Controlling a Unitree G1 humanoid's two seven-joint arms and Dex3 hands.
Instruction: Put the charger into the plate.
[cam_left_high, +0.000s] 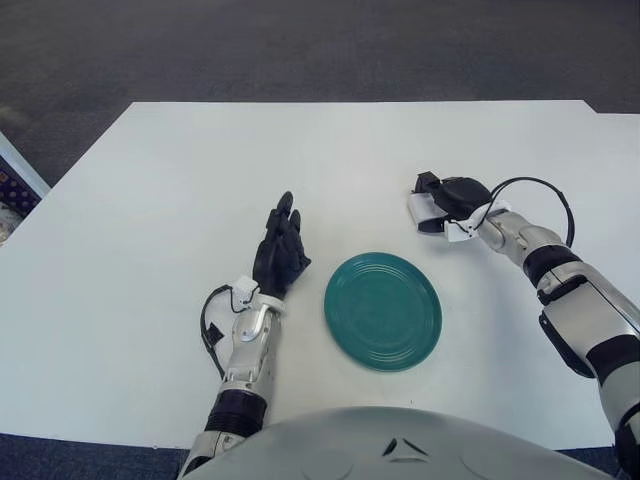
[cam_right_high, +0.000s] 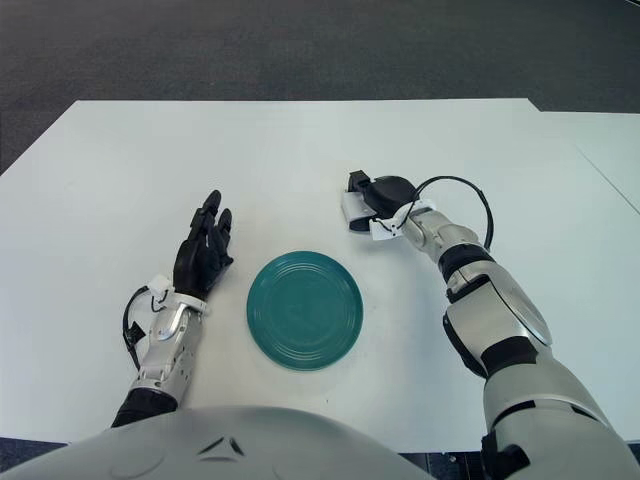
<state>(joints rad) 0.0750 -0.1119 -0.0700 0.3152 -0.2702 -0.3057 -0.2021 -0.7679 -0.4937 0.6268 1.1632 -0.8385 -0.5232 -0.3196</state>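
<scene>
Your right hand (cam_left_high: 450, 197) is curled around the white charger (cam_left_high: 422, 211), beyond the green plate's (cam_left_high: 383, 311) far right; left hand (cam_left_high: 278, 256) is extended flat beside it.

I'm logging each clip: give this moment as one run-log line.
phase: grasping | right hand: curled on white charger, beyond plate | left hand: open, left of plate | green plate: holds nothing

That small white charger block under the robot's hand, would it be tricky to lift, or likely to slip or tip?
The small white charger block looks compact and boxy, so probably stiff and light. Its smooth faces might slip a little, though the right hand has its fingers curled around it. It should land flat on the round teal plate, not roll.
</scene>
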